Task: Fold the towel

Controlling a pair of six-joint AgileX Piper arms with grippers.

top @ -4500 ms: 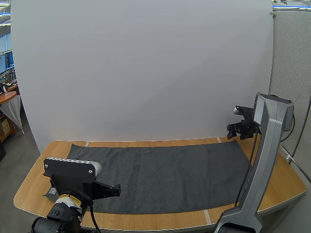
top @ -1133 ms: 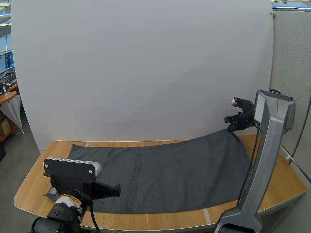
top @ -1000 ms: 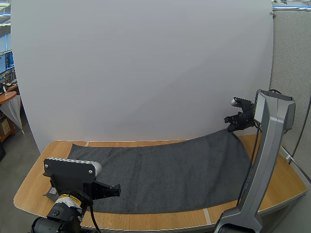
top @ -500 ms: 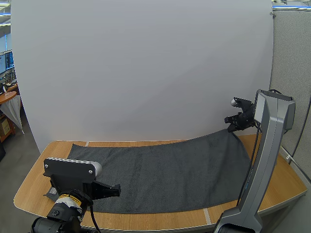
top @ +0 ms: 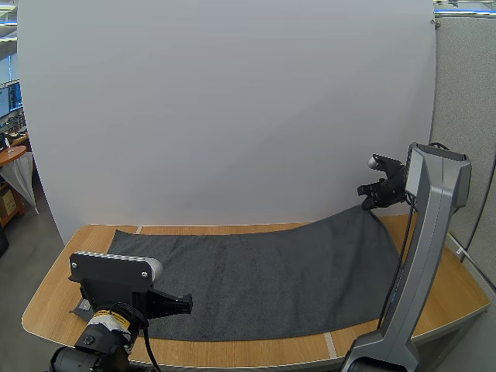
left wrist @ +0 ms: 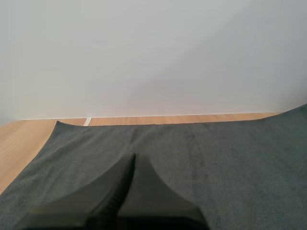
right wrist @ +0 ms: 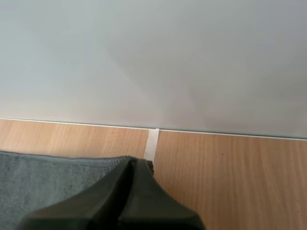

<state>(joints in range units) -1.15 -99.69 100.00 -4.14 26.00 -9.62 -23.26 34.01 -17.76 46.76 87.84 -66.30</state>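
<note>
**Towel's far right corner pinched and held up by the right gripper**

A dark grey towel lies spread lengthwise across the wooden table, covering most of its middle from about 9 o'clock to 3 o'clock. Its pile looks short and even, with a faint mottling and no pattern. The near edge runs almost straight along the table's front, and the left end lies flat with a clean far corner toward 10 o'clock. The right end does not lie flat. Toward 2 o'clock the cloth rises in a smooth slope off the wood, and the far edge curves upward to a point at the right gripper.

In the right wrist view, the right gripper's fingers meet as a dark wedge. Their tips are closed on the towel's hemmed corner, just beside a pale seam in the tabletop. The wood beyond the corner is bare up to the white panel behind the table.

The left gripper sits low at about 7 o'clock, over the towel's near left part and pointing toward 12 o'clock. In the left wrist view, the left gripper's fingers lie pressed together with nothing between them, above the flat cloth. They do not touch it.
</note>
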